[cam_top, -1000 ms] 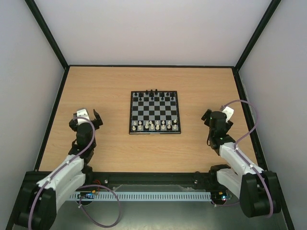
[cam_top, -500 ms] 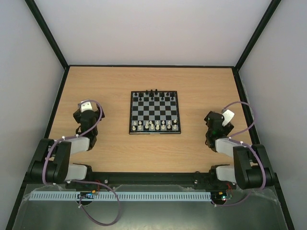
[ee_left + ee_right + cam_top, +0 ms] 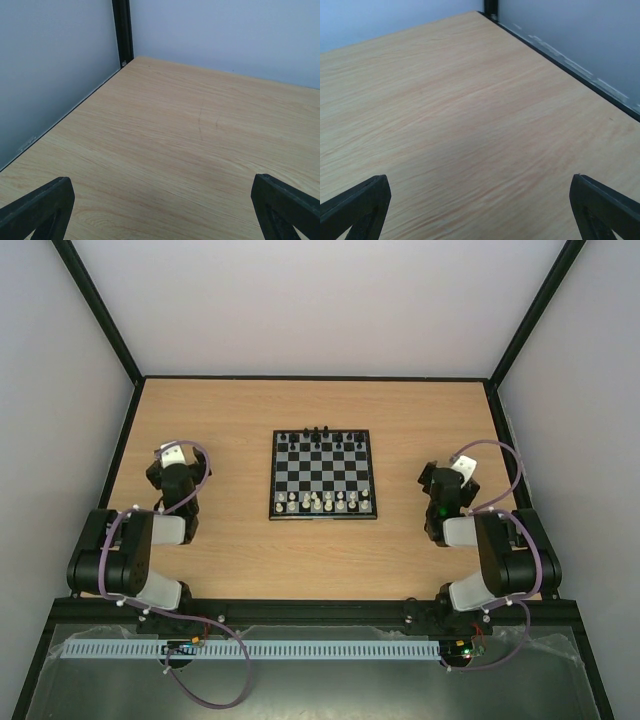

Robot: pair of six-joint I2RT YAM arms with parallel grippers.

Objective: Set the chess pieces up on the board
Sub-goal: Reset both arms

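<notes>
The board (image 3: 322, 475) lies flat in the middle of the wooden table. Whitish chess pieces (image 3: 322, 503) stand in its two nearest rows, and tiny black figures (image 3: 320, 436) line its far edge. My left gripper (image 3: 170, 472) hovers low over bare wood well left of the board. It is open and empty, with its fingertips (image 3: 40, 207) far apart in the left wrist view. My right gripper (image 3: 442, 485) sits to the right of the board, also open with nothing between its fingertips (image 3: 605, 205). Neither wrist view shows the board or any piece.
Pale walls with black frame posts (image 3: 122, 30) enclose the table on three sides. The right wall's base strip (image 3: 580, 75) runs close to the right gripper. Both arm bases and a cable duct (image 3: 300, 649) line the near edge.
Both arms' elbows have swung forward over the table's near corners, while the grippers stay about where they were beside the board. Both stay open. The pieces have not moved.
</notes>
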